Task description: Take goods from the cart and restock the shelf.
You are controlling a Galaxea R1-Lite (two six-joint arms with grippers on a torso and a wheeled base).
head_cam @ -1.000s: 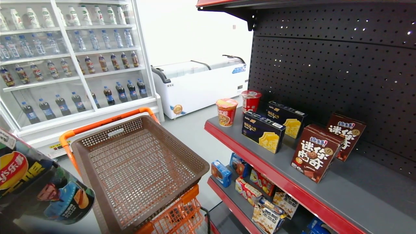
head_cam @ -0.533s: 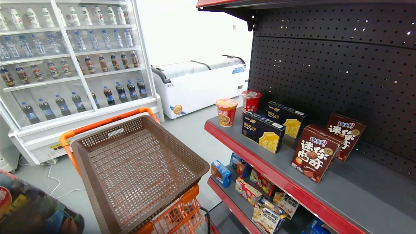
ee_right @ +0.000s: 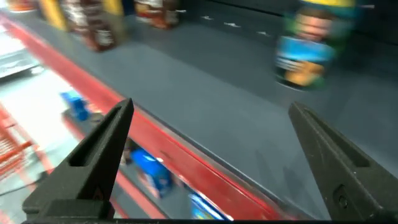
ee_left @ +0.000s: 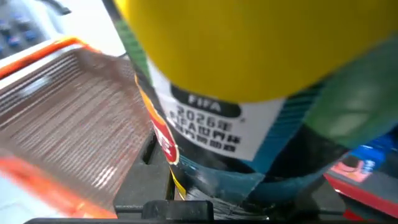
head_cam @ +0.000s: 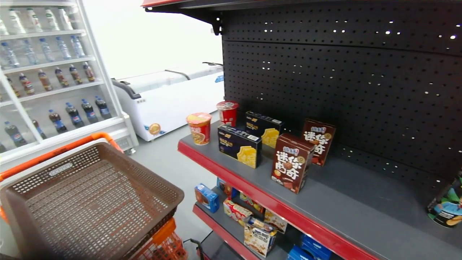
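A tall chip can [ee_left: 249,93] with a yellow lid and a dark printed label sits close in the left wrist view, and my left gripper [ee_left: 205,208] is shut on it beside the cart's brown basket [ee_left: 62,137]. My right gripper [ee_right: 214,155] hangs open with nothing in it over the red front edge of the grey shelf [ee_right: 205,81]. A second chip can [ee_right: 308,46] stands upright on that shelf beyond the fingers [ee_right: 93,162]. In the head view this can [head_cam: 447,206] is at the far right of the shelf [head_cam: 353,202].
The brown basket [head_cam: 83,202] on the orange cart is at lower left. Cup noodles [head_cam: 199,128], dark blue boxes [head_cam: 240,150] and brown boxes [head_cam: 292,167] stand along the shelf's left half. Bare shelf lies between them and the can. A lower shelf [head_cam: 249,224] holds snacks.
The head camera has swung right, so the shelf sits more central and the shelved can has come into sight. The can held at lower left sank out of the head view.
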